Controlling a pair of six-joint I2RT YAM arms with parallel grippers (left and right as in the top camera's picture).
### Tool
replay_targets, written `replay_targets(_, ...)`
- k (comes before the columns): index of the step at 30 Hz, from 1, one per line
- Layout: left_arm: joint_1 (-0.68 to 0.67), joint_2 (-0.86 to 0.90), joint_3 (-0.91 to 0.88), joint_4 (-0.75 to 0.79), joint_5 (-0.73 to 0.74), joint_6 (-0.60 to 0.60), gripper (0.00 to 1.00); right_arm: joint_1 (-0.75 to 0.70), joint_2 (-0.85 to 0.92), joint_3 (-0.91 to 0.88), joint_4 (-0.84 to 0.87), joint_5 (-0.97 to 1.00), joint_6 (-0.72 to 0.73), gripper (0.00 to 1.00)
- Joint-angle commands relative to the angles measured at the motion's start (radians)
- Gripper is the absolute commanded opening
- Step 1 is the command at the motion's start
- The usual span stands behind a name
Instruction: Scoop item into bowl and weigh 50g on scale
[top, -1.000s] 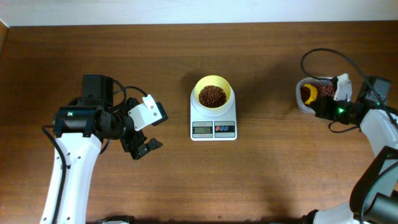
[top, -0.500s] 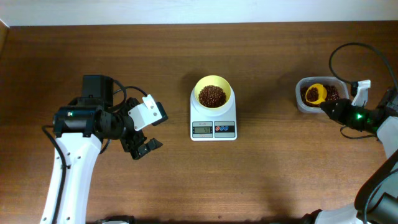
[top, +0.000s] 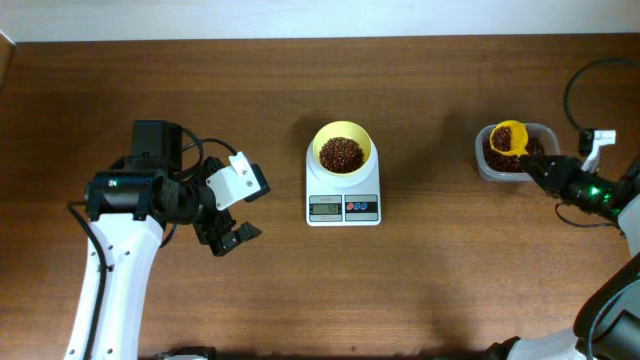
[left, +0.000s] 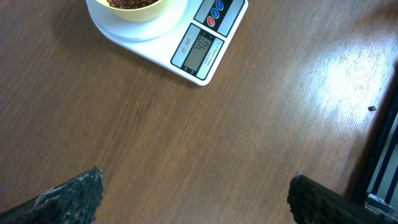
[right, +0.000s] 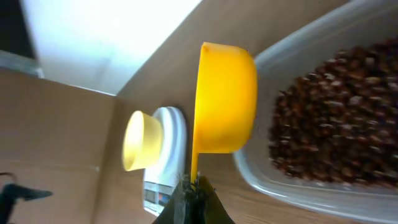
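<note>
Right claw holds the scoop at the tub; the bowl waits on the scale.
The right claw (top: 543, 170) is pinched together on the handle of the yellow scoop (top: 509, 138), whose cup hangs over the tub (top: 485, 166) near the right edge of the counter (top: 430, 285). The bowl (top: 343, 130) with beans (top: 341, 154) sits on the scale (top: 343, 208) at the counter's middle, well apart from it, to the left. The left claw (top: 228, 238) stands wide apart, empty.

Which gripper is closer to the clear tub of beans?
Right. The right gripper is beside the tub, holding the scoop; the left gripper is far beyond the scale.
</note>
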Motion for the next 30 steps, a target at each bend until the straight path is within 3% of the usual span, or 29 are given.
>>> replay_targets(1, 0.005, -0.004, -0.006, -0.002, 0.018, 0.009, 0.99, -0.002, -0.004, -0.007, 0.000, -0.159, -0.003, 0.04)
replay_targets(5, 0.005, -0.004, -0.006, -0.002, 0.018, 0.009, 0.99, 0.049, -0.004, -0.007, 0.000, -0.193, 0.005, 0.04)
replay_targets(10, 0.005, -0.004, -0.006, -0.002, 0.018, 0.009, 0.99, 0.250, -0.004, -0.007, 0.052, -0.192, 0.138, 0.04)
replay_targets(12, 0.005, -0.004, -0.006, -0.002, 0.018, 0.009, 0.99, 0.329, -0.004, -0.007, 0.153, -0.192, 0.243, 0.04)
replay_targets(16, 0.005, -0.004, -0.006, -0.002, 0.018, 0.009, 0.99, 0.501, -0.004, -0.007, 0.565, -0.116, 0.579, 0.04)
replay_targets(19, 0.005, -0.004, -0.006, -0.002, 0.018, 0.009, 0.99, 0.578, -0.004, -0.007, 0.725, -0.059, 0.702, 0.04)
replay_targets(28, 0.005, -0.004, -0.006, -0.002, 0.018, 0.009, 0.99, 0.648, -0.004, -0.007, 0.731, -0.041, 0.752, 0.04)
replay_targets(30, 0.005, -0.004, -0.006, -0.002, 0.018, 0.009, 0.99, 0.667, -0.004, -0.007, 0.731, -0.037, 0.617, 0.04)
